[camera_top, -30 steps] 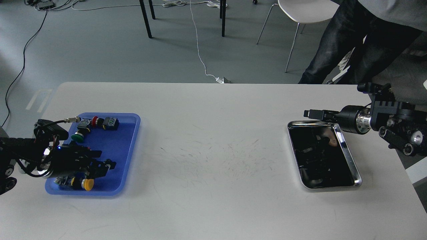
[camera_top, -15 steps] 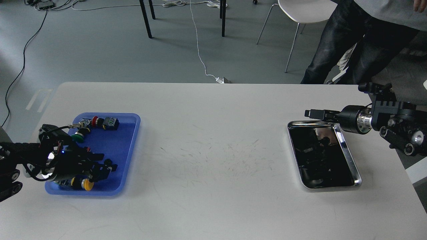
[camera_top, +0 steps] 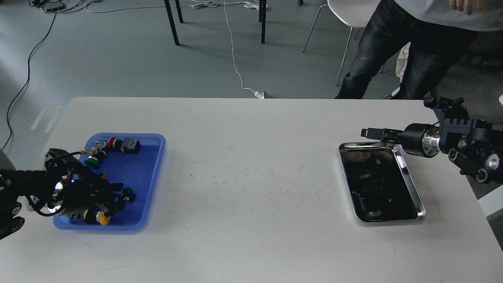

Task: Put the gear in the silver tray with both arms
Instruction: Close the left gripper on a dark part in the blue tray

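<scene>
On the white table (camera_top: 251,165), our left gripper (camera_top: 122,196), grip unreadable, hovers over the blue tray (camera_top: 151,177); the silver tray (camera_top: 408,181), long axis near-to-far, lies far right beside our right gripper (camera_top: 371,133).

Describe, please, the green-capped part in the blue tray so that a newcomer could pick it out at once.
Start at the blue tray on the left side of the white table. Along its far end runs a short row of small parts; the green-capped part is the leftmost and nearest of them, beside a red-capped part. It is the only green thing in the tray; the yellow-capped part lies at the near end.
</scene>
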Action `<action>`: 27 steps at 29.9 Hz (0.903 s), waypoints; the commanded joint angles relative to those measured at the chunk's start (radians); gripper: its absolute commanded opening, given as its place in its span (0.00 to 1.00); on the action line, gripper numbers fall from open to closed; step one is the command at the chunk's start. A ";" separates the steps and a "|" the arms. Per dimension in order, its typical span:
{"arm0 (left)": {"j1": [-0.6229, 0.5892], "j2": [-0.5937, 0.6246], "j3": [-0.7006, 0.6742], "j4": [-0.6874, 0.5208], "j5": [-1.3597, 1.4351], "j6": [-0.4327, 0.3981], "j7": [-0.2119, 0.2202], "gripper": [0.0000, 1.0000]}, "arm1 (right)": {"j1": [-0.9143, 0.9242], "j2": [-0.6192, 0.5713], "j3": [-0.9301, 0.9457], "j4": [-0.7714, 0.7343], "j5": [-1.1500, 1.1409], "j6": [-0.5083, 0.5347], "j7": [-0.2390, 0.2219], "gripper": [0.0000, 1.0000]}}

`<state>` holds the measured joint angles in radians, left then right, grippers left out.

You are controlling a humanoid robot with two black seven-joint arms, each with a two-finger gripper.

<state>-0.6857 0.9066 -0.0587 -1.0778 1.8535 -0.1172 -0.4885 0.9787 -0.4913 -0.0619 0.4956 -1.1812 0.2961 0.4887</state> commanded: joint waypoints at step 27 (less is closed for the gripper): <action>-0.012 0.026 -0.004 -0.013 0.021 -0.002 0.000 0.17 | -0.008 0.005 0.008 -0.011 0.040 -0.002 0.000 0.81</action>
<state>-0.6919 0.9203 -0.0609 -1.0897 1.8768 -0.1211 -0.4894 0.9712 -0.4864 -0.0536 0.4846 -1.1555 0.2960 0.4887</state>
